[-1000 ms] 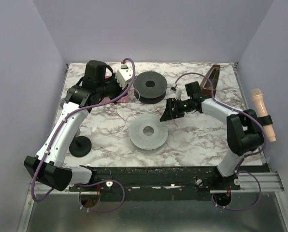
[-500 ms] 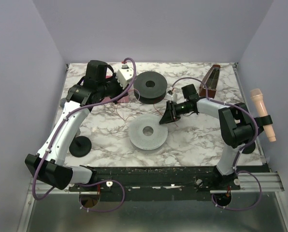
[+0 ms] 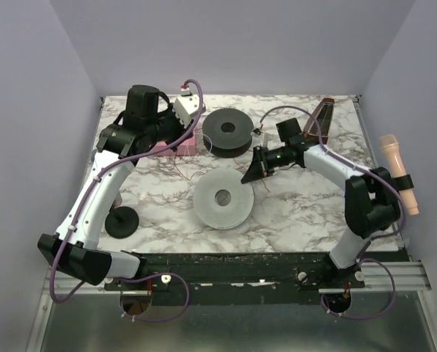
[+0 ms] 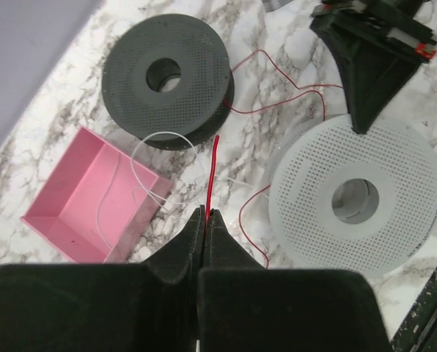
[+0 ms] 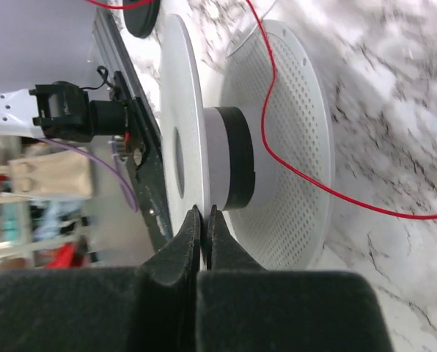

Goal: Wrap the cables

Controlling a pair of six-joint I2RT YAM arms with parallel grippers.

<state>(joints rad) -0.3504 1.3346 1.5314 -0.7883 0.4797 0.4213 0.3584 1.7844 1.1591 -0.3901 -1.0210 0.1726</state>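
The cables (image 4: 281, 103), thread-thin red wire, lie in loose curls on the marble table (image 3: 306, 205) between the two spools. One end stands stiffly out of our left gripper (image 4: 205, 216), whose fingers are pressed together on it. Seen from that pinch in the left wrist view, the black spool (image 4: 196, 66) sits at 11 o'clock and the white spool (image 4: 394, 169) at 3 o'clock. The pink box (image 4: 79, 198) is at 9 o'clock, with a thin white wire (image 4: 141, 147) trailing into it.

Our right gripper (image 5: 202, 214) is at the white spool's rim, about 2 o'clock of it in the top view, with its jaws drawn together. We cannot tell whether any wire is caught there; the red strand in its own camera crosses the flange apart from the tips.

We judge the step to be starting the wind on the white spool. To do it well, we should keep the left pinch firm and the pull light so the thread neither slips nor snaps. We should also feed the strand into the gap between the flanges onto the hub, steadying the spool against sliding.
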